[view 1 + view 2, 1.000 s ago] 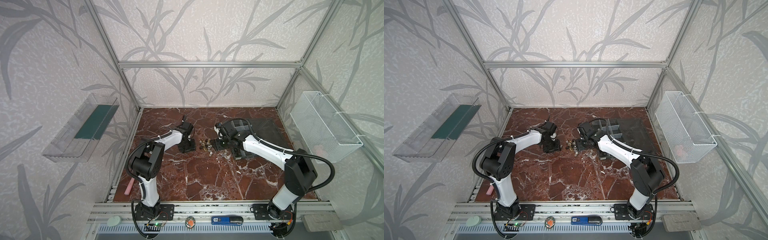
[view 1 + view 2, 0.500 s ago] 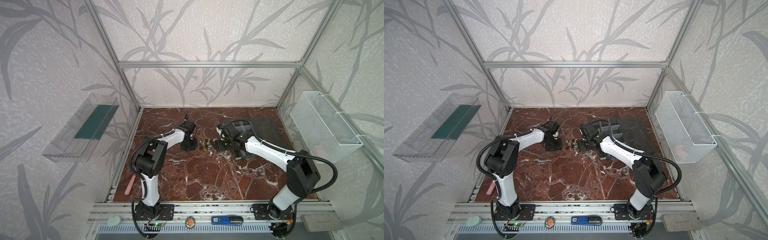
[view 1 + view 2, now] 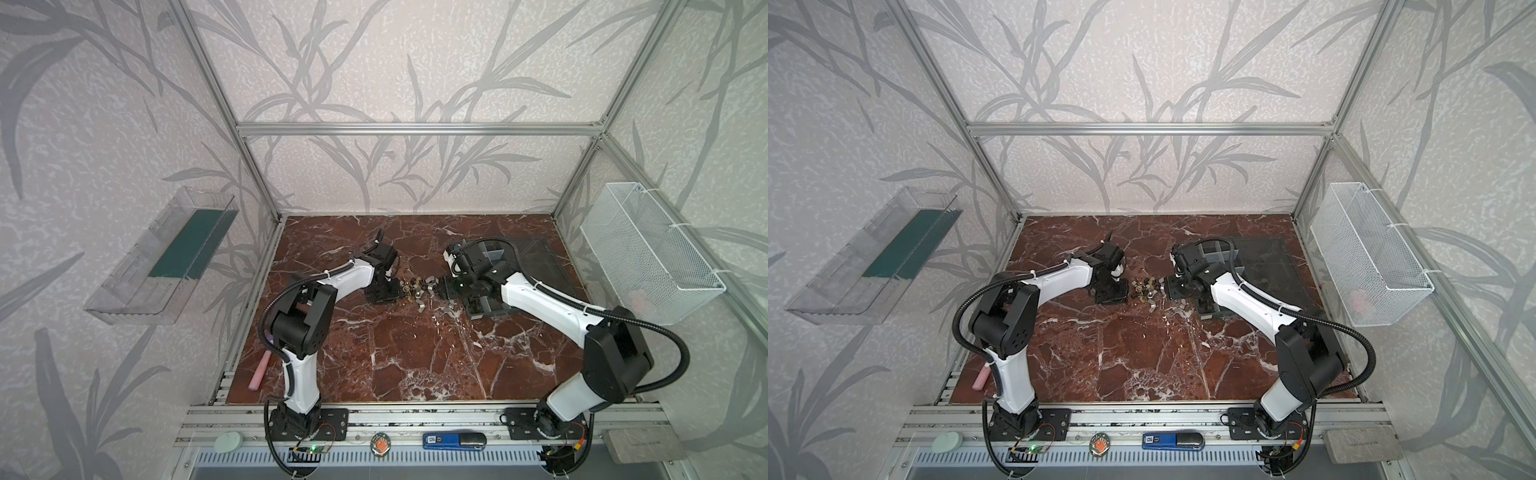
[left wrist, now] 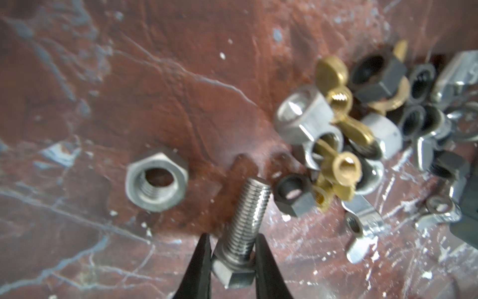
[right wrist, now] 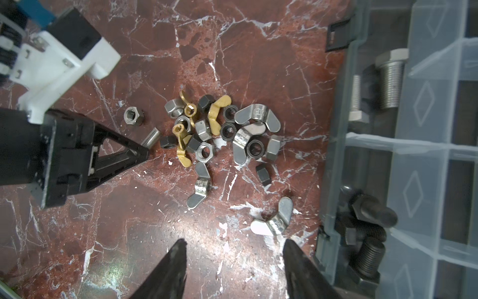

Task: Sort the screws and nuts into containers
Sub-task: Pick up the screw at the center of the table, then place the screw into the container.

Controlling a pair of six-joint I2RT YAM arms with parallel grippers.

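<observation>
Currently held: a silver bolt (image 4: 245, 225), pinched just under its hex head by the left gripper (image 4: 232, 242), both black fingers pressed against it.
Whereabouts: at the fringe of the fastener pile (image 3: 415, 289) that faces the left edge of the bench (image 3: 415, 365); the pile sits about midway between the left and right edges, rather nearer the far edge.
Bolt axis: in line with the fingers, head in the jaws, threaded end leading toward the pile and the right edge. Whether the tip rests on the marble cannot be told.
Neighbours: a grey hex nut (image 4: 156, 180) lies apart to one side of the shank; a black nut (image 4: 292, 195) sits just beside the tip.
Right gripper: the right gripper (image 5: 234, 243) has its jaws spread and empty, above bare bench between the pile and the organizer box (image 5: 336, 155).
Step in hand: likely lifting the bolt clear for the box.
Doing it well: raise it straight up before travelling, so the threads do not drag the black nut. The grip is near one end, so the shank may swing; move gently.
Likely target: the compartment holding silver bolts (image 5: 390, 82), not the one with black bolts (image 5: 370, 233).
</observation>
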